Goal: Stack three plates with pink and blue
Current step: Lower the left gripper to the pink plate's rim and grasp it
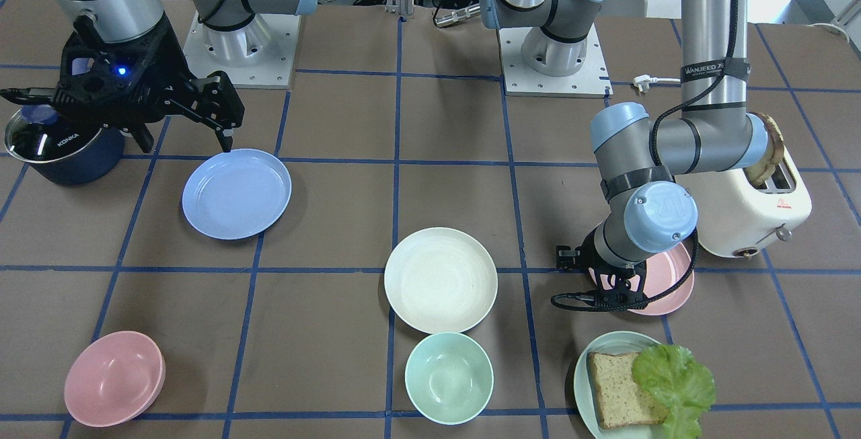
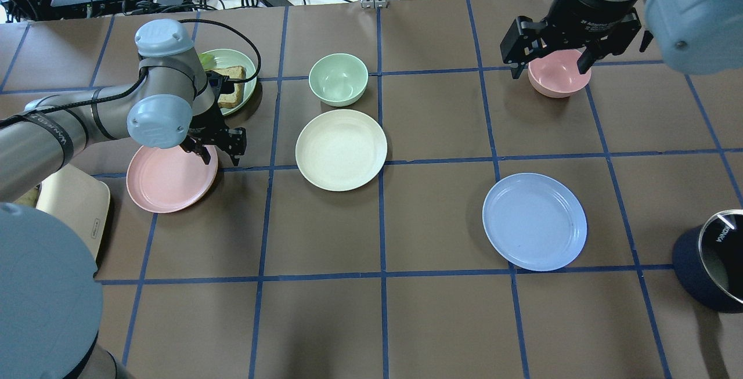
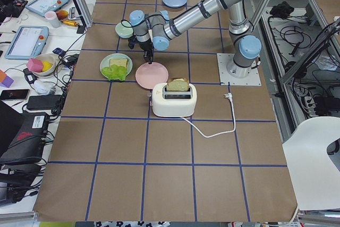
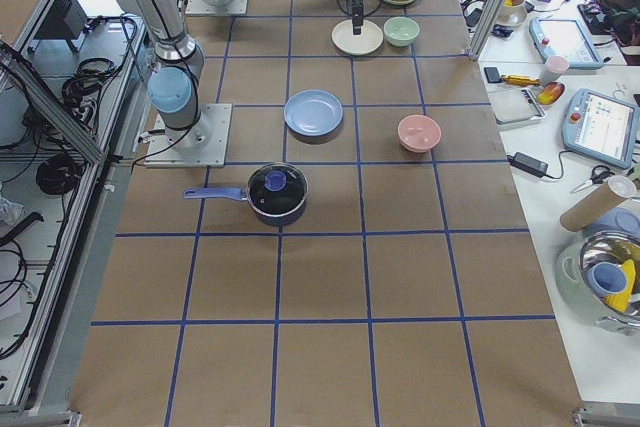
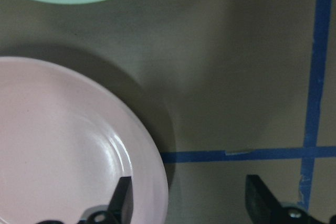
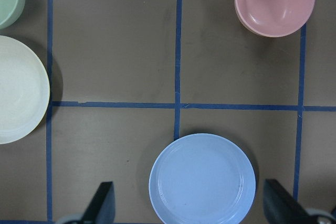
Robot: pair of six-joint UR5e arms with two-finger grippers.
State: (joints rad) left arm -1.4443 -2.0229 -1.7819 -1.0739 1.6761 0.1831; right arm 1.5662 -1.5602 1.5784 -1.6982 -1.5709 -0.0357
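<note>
While left gripper (image 2: pixel 219 154) hangs spread across pink plate's (image 2: pixel 168 184) right rim, one finger over plate, other over bare table (image 2: pixel 441 222), right gripper (image 2: pixel 548 68) hovers high over right half, fingers wide apart, empty. Pink plate flat at far left, beside toaster (image 1: pixel 746 210). White plate (image 2: pixel 341 150) centre, just near of green bowl (image 2: pixel 338 79). Blue plate (image 2: pixel 534 222) right, nearer robot. Plates apart, none stacked.

Brown table (image 2: pixel 441 321) gridded with blue tape (image 2: pixel 325 278), cluttered white bench (image 3: pixel 16 67) alongside, white chair (image 3: pixel 313 158), floor cables (image 3: pixel 304 26).
</note>
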